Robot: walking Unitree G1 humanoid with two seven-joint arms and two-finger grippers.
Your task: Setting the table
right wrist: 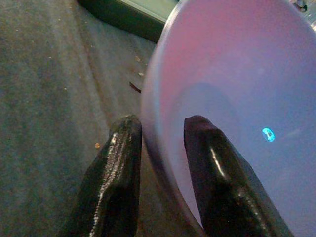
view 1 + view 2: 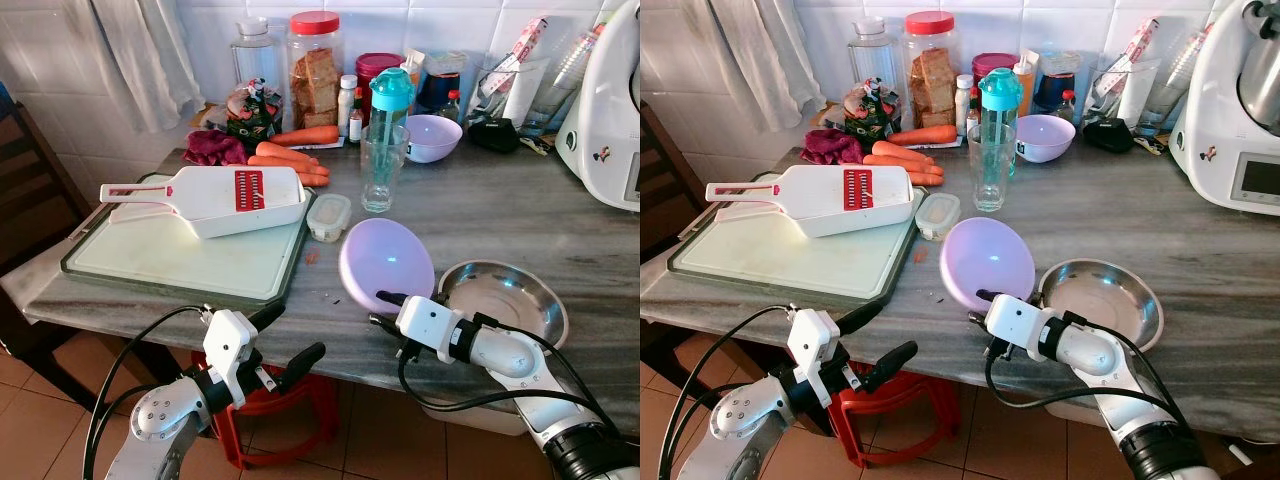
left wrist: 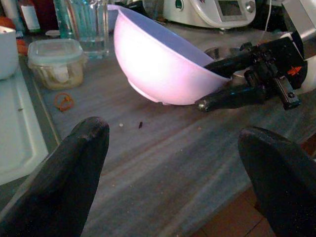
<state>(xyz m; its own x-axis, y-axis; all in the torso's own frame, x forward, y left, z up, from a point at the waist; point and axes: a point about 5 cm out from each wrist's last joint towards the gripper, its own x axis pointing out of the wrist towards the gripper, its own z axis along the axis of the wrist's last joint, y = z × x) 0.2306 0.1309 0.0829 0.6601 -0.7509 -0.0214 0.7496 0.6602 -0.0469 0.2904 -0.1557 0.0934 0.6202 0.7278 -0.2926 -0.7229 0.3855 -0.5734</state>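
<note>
A lilac plastic bowl [image 2: 386, 262] is tipped up on its side near the counter's front edge, its mouth facing me. My right gripper [image 2: 385, 308] is open around the bowl's lower rim, one finger inside and one outside [image 1: 116, 173]. In the left wrist view the bowl [image 3: 158, 69] shows from its outer side with the right gripper's fingers [image 3: 232, 94] on its rim. My left gripper [image 2: 285, 340] is open, just above the counter edge, left of the bowl. A steel bowl [image 2: 505, 300] sits just right of the lilac one.
On the counter stand a green cutting board [image 2: 190, 255] with a white slicer [image 2: 220, 198], a small lidded tub [image 2: 329, 216], a glass [image 2: 383, 168], carrots [image 2: 295, 160], jars, a second lilac bowl [image 2: 432, 137] and a white appliance [image 2: 610, 110]. A red stool [image 2: 285, 405] stands below.
</note>
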